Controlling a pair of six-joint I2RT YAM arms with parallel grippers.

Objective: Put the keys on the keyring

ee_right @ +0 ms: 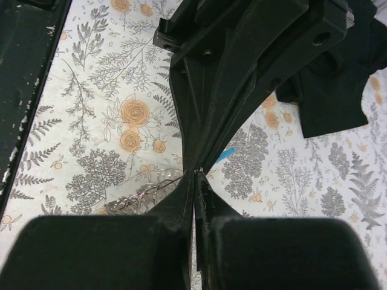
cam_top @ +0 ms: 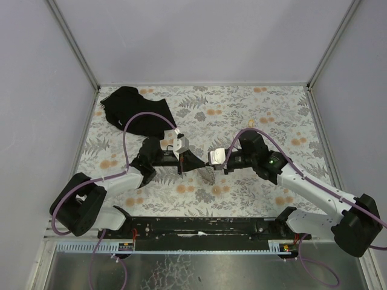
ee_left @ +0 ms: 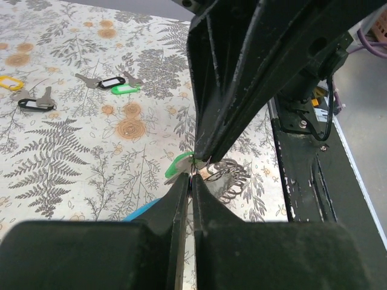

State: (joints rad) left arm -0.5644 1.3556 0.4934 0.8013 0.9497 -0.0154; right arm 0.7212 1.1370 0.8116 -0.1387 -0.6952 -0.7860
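Your left gripper is pressed together, meeting the right gripper, likewise closed, tip to tip well above the middle of the bench. A green-tagged key sits at those tips, with the keyring just beside it. Spare keys lie well apart.

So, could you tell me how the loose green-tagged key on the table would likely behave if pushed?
The green-tagged key lies flat on the table, so it would probably slide, not roll. It looks small and thin, so likely light and hard to pinch. It lies beside a black-tagged key, so a push may drag both.
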